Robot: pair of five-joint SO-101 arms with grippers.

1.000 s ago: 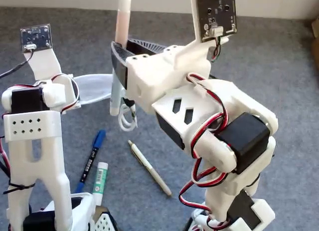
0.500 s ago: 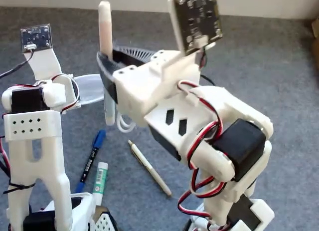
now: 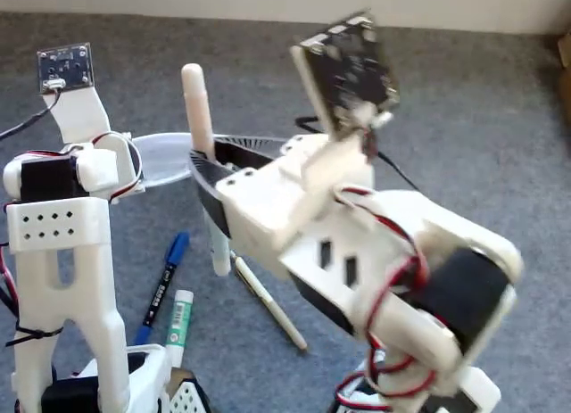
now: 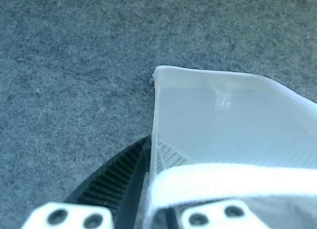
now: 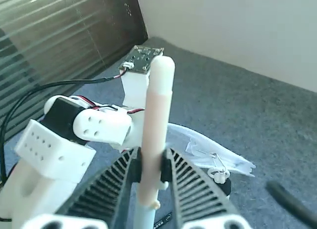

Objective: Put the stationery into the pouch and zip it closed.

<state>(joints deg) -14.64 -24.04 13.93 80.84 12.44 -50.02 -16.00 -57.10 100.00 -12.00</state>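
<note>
Gripping pink pen (image 5: 158, 100) upright: right claw (image 5: 152, 159) | left claw (image 4: 151, 164) clamps pouch (image 4: 223, 125) edge

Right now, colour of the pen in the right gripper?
Pale pink pen; best in the right wrist view.

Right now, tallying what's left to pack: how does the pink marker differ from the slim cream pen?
The pink marker stands nearly upright, clamped in the right gripper; the cream pen lies flat on the carpet, untouched. The marker is thicker with a rounded cap; the pen is slimmer. Both are pale and outside the pouch.
</note>
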